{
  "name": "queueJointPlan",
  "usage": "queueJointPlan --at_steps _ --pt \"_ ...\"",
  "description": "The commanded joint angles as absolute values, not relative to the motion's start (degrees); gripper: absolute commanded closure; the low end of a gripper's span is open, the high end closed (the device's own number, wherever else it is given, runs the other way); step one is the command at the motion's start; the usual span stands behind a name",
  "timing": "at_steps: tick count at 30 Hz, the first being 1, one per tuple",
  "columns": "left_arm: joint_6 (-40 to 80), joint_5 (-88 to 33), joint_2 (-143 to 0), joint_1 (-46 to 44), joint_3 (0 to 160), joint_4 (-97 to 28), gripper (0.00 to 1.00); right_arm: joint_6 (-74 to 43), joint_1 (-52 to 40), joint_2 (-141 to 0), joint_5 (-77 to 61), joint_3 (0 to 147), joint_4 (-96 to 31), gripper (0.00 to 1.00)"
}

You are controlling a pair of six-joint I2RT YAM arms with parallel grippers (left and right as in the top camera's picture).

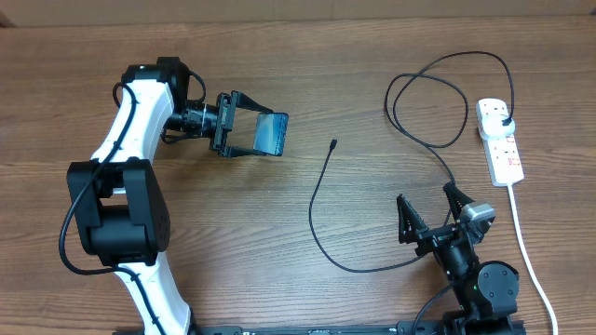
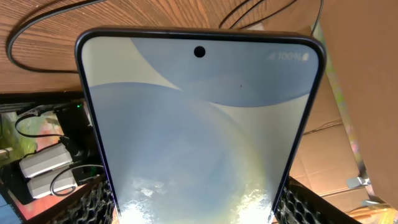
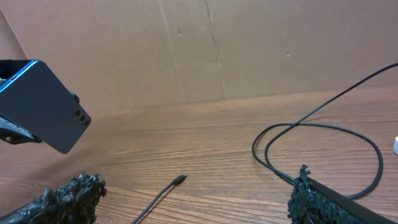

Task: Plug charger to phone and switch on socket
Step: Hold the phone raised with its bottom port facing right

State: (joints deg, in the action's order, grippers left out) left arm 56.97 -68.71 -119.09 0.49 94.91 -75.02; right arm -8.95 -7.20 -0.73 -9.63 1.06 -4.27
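Here the left gripper (image 1: pixel 268 133) is holding the phone (image 1: pixel 274 132) clear of the worktop (image 1: pixel 279 233). Its fingers are pressing on the two long edges, and the lit screen is facing its wrist camera. The right gripper (image 1: pixel 425 193) is hovering well above the worktop with its fingers spread wide and gripping nothing.

The charger (image 1: pixel 315 200) is lying slack across the worktop. Its connector tip (image 1: pixel 332 143) is resting apart from the phone, and its plug is sitting in the socket (image 1: pixel 500 140) at the far right.

The phone is probably behaving as a stiff, smooth, breakable slab, so an edge grip is suiting it, and any slip is risking the glass. The cable is looking light and limp. A hold far back is likely leaving the tip drooping, so the short rigid section just behind the tip is offering the better purchase. The phone's port is not showing in any view.
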Motion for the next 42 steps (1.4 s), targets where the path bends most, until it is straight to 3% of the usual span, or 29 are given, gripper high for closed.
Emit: queueJointPlan --at_steps 1,42 --pt "57.43 -70.50 -119.37 0.73 96.49 -75.20 0.37 -8.88 -7.01 -0.16 -9.08 0.45 -3.99 0.00" --pt "57.91 -66.92 -119.37 0.71 96.49 -75.20 0.37 -8.88 -7.01 -0.16 -9.08 0.45 -3.99 0.00"
